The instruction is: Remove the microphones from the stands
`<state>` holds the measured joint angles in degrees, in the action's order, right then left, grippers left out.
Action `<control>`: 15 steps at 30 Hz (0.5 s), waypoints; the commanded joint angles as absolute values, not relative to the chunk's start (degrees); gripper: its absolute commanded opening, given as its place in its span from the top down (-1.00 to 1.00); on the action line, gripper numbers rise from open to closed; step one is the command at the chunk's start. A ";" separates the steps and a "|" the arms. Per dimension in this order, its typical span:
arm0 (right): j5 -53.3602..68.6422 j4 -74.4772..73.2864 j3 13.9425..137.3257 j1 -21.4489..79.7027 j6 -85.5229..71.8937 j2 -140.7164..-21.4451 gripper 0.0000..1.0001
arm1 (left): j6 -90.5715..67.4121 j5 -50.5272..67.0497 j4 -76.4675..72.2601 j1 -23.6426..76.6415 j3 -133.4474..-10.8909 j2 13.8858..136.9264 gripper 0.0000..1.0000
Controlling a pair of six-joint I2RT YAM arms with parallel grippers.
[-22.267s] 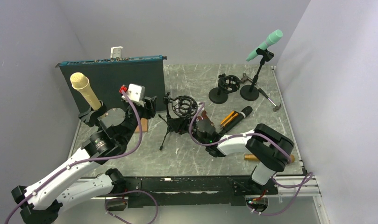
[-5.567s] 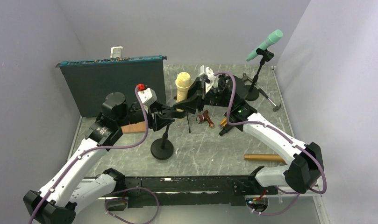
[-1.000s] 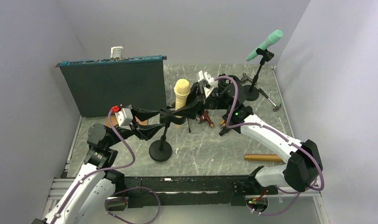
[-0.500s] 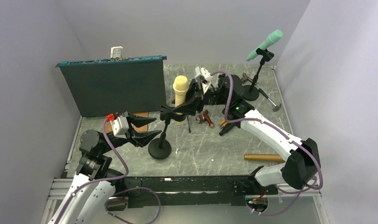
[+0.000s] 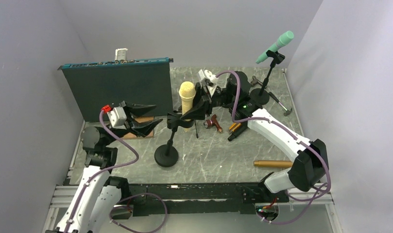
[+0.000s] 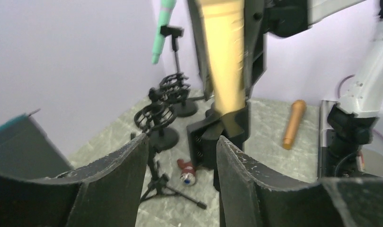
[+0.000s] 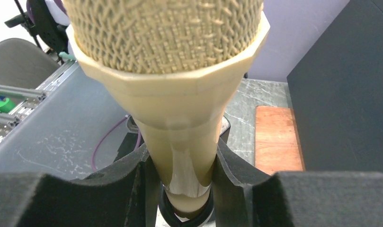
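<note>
Finding the microphone [image 5: 186,97] upright in the clip [image 5: 177,119] of the stand [image 5: 166,156], between both arms. Clamping its smooth tapered handle with the right gripper [image 7: 182,187], just below the mesh head. Holding the left gripper [image 5: 159,113] parted and empty, beside the stand. Judging the body rigid, glossy and possibly slippery. Favouring the handle and sparing the dent-prone mesh. Failing to confirm release from the clip, the seat being obscured.

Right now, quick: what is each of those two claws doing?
Left gripper: open, holding nothing.
Right gripper: closed on the yellow microphone.
</note>
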<state>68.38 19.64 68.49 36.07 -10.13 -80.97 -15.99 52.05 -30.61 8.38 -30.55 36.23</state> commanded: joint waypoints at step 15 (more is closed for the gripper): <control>74.99 19.47 71.03 35.24 -10.47 -82.99 1.00 | -52.57 75.87 -87.81 10.16 -28.20 58.47 -0.25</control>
